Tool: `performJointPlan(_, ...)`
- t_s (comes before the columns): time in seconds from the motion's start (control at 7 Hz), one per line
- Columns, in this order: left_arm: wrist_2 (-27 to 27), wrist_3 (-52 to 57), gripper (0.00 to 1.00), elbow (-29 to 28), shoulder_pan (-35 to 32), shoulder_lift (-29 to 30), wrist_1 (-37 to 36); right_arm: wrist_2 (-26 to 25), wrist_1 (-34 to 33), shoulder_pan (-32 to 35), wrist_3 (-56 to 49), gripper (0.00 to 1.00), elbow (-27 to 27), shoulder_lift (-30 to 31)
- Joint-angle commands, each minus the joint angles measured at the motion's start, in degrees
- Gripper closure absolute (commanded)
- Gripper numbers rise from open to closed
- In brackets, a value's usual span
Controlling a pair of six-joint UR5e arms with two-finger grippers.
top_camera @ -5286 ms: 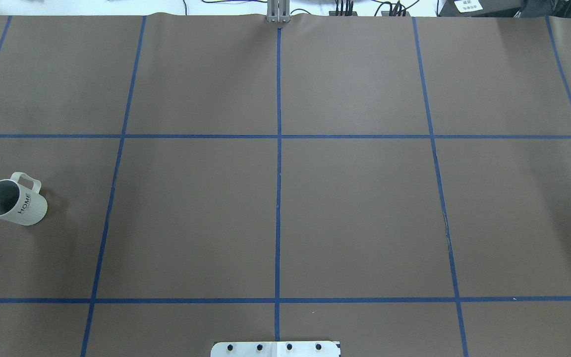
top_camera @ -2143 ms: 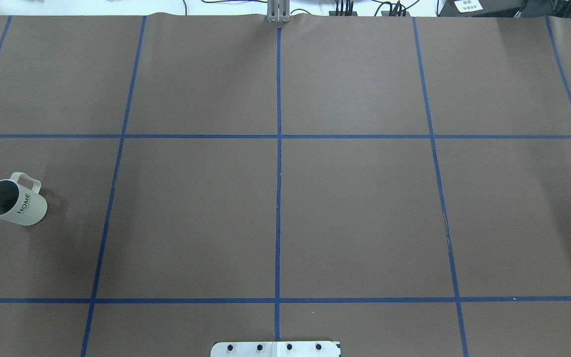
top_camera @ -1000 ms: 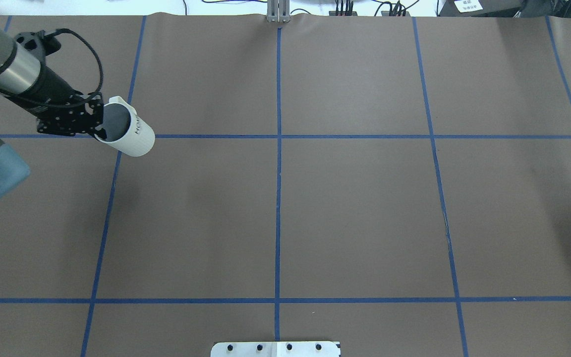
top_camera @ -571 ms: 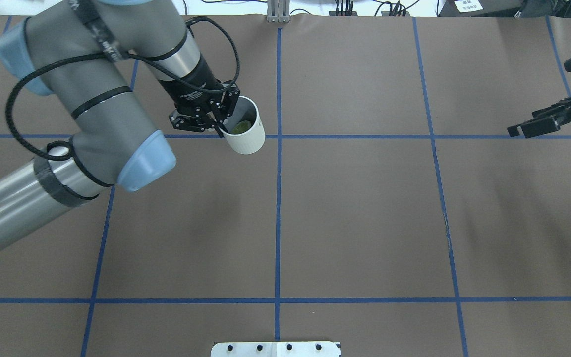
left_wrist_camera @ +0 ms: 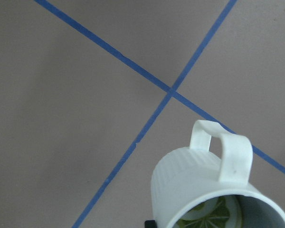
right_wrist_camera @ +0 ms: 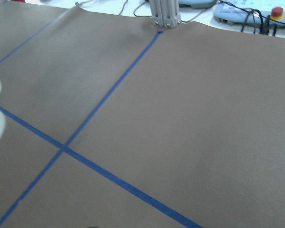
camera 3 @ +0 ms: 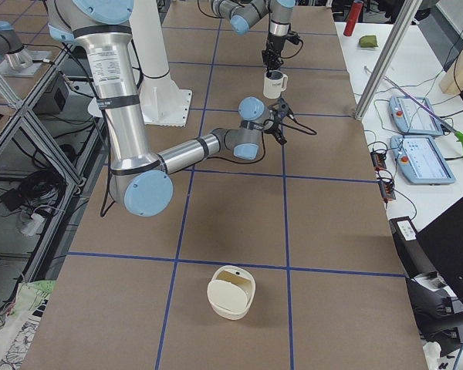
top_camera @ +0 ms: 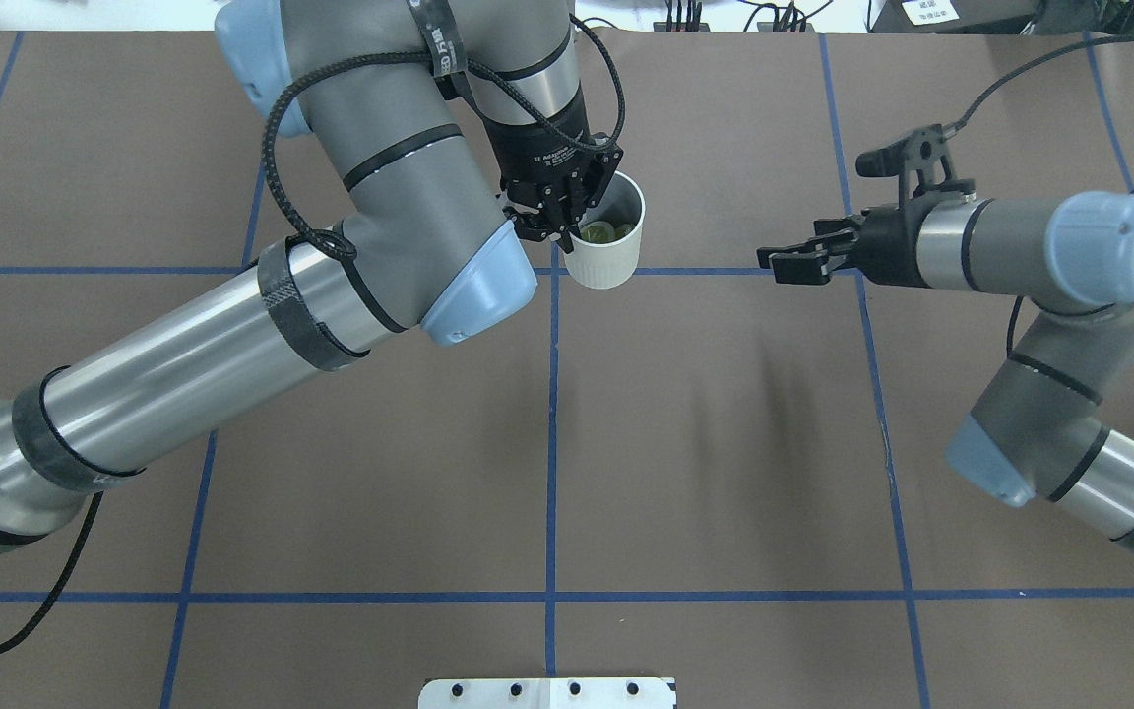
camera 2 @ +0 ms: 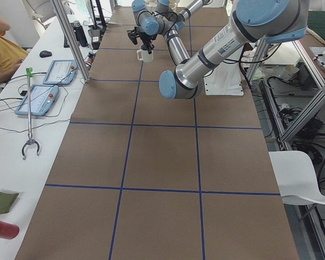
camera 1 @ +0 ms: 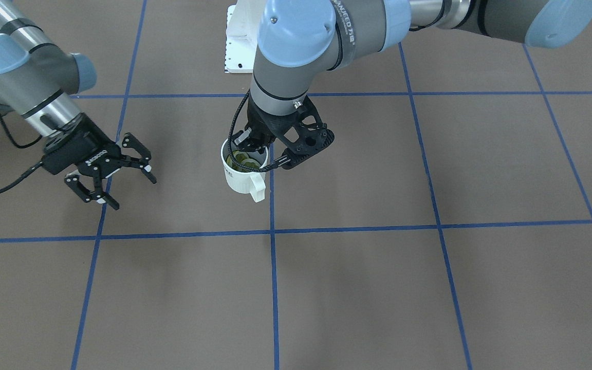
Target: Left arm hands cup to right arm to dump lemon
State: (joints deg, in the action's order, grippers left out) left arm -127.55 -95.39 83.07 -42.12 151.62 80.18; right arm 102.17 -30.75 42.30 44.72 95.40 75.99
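Note:
My left gripper (top_camera: 572, 234) is shut on the near rim of the off-white cup (top_camera: 608, 246), one finger inside it. The cup (camera 1: 242, 174) is upright by the centre tape crossing, its squared handle facing away from my base. Yellow-green lemon (top_camera: 598, 232) slices lie inside it, also seen in the left wrist view as lemon (left_wrist_camera: 213, 213) below the handle. My right gripper (top_camera: 772, 266) is open and empty, level with the cup and about a hand's width to its right. In the front view this right gripper (camera 1: 134, 194) points at the cup with its jaws spread.
A brown mat with blue tape lines (top_camera: 552, 433) covers the table. A cream container (camera 3: 231, 291) stands at the right end of the table. My white base plate (top_camera: 547, 692) is at the near edge. A metal post (right_wrist_camera: 164, 14) stands at the far edge.
My left arm took the cup from the table's left side and carried it to the centre line. My right arm came in from the right, open, and moved towards the cup.

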Motion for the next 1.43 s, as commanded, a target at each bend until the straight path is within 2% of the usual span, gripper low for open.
performJointPlan(0.0, 2.4, -0.7, 1.00, -0.4, -0.2, 1.2, -0.5, -16.9, 1.5, -10.1, 0.8, 0.07, 1.4, -3.2)
performJointPlan(0.14, 2.4, -0.8, 1.00, -1.1, -1.5, 1.3, -0.6, -28.6, 1.5, -16.0, 0.7, 0.03, 2.0, -3.9)
performJointPlan(0.29, 2.2, -2.4, 1.00, -1.8, -2.8, 1.3, -0.5, -33.3, 1.5, -19.1, 0.7, 0.02, 2.2, -4.0)
performJointPlan(0.43, 2.2, -3.0, 1.00, -2.8, -3.7, 1.7, -0.5, -35.6, 1.5, -20.7, 0.7, 0.02, 2.2, -5.4)
performJointPlan(0.71, 2.1, -7.7, 1.00, -6.3, -3.3, 4.1, -0.9, -45.1, 1.0, -25.0, 0.5, 0.02, 1.7, -6.6)
performJointPlan(1.0, 1.5, -7.7, 1.00, -6.0, -3.2, 4.4, -3.4, -46.5, 0.8, -25.0, 0.0, 0.02, 1.4, -8.6)
performJointPlan(1.29, 0.9, -7.7, 1.00, -5.9, -3.0, 4.6, -4.7, -51.2, 0.4, -25.0, 0.0, 0.02, 0.7, -10.3)
